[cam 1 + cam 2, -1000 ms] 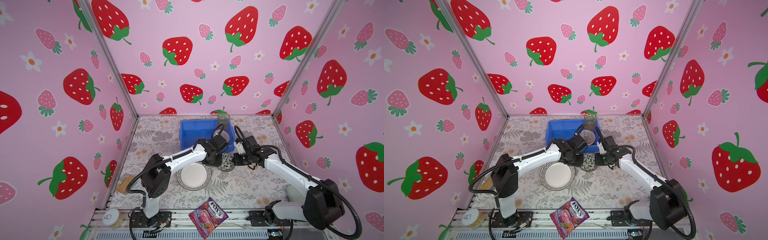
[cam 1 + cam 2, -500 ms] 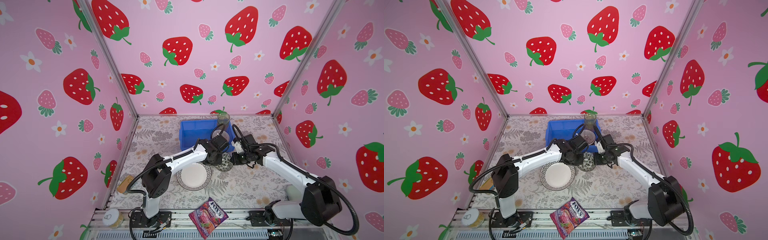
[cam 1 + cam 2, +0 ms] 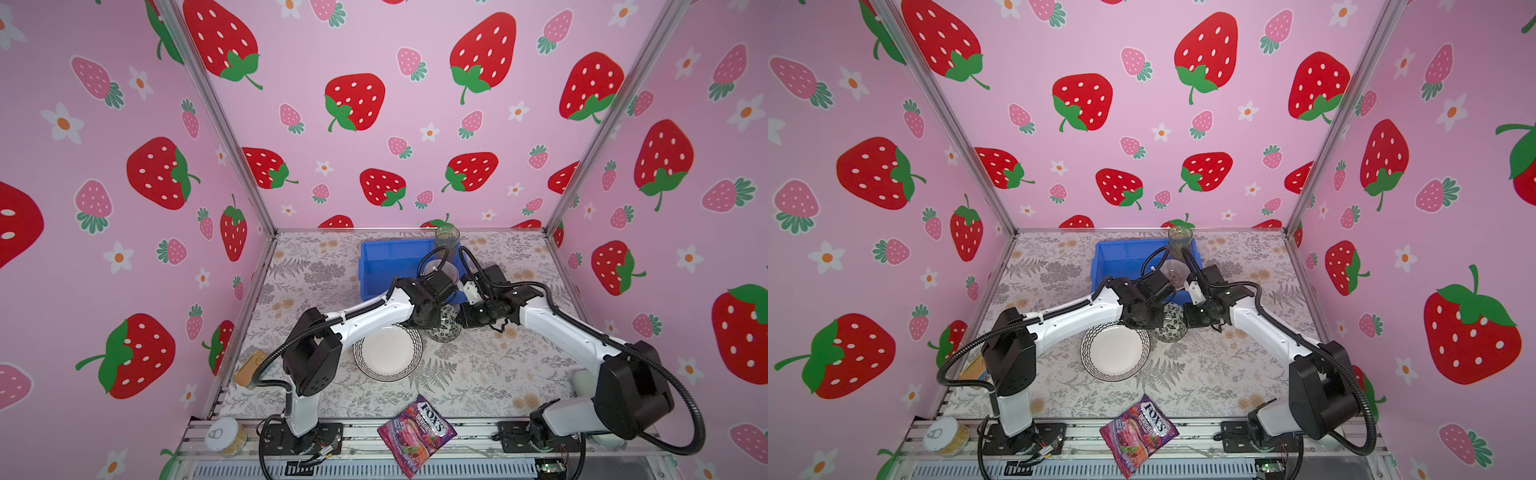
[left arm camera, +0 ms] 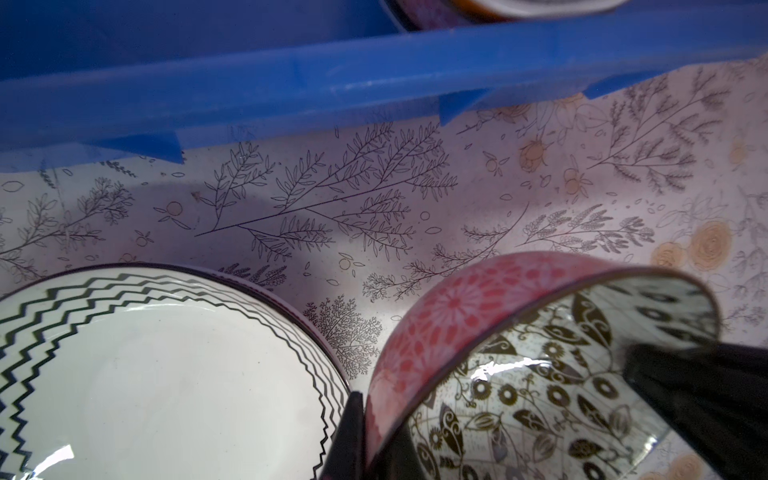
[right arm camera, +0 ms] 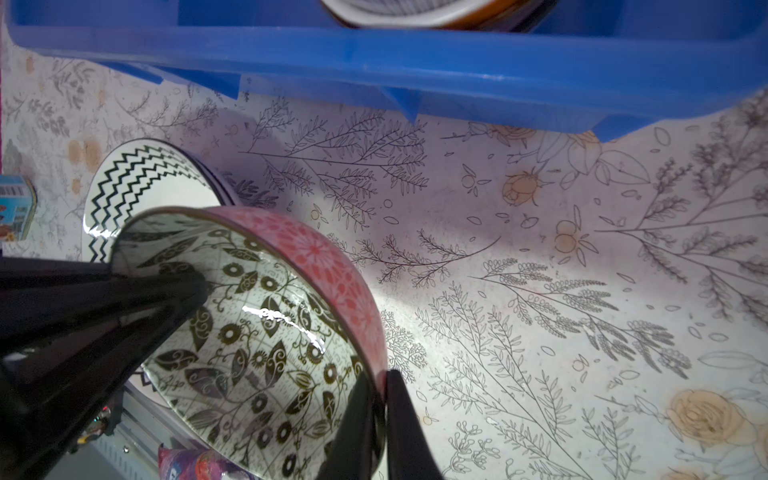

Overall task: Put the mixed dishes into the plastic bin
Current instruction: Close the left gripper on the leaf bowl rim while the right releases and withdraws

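A small bowl (image 3: 446,330) (image 3: 1170,328), pink outside with black flowers inside, sits just in front of the blue plastic bin (image 3: 374,266) (image 3: 1113,257). My left gripper (image 4: 365,399) (image 3: 432,322) is shut on the bowl's rim (image 4: 478,299), one finger inside and one outside. On the opposite side, my right gripper (image 5: 382,378) (image 3: 459,320) pinches the bowl (image 5: 291,332) the same way. The zigzag-rimmed plate (image 3: 386,353) (image 4: 145,374) lies beside the bowl. A ribbed dish (image 3: 440,270) is in the bin, and a green glass (image 3: 447,237) stands at its far corner.
The bin's near rim (image 4: 291,83) (image 5: 457,62) runs close behind the bowl. A purple FOX'S bag (image 3: 417,432) lies at the front edge. A white-lidded jar (image 3: 224,434) is at the front left, with a tin (image 3: 251,368) by the left wall.
My left gripper has closed onto the bowl's rim. The right arm has shifted slightly toward the left arm with the bowl still in its jaws.
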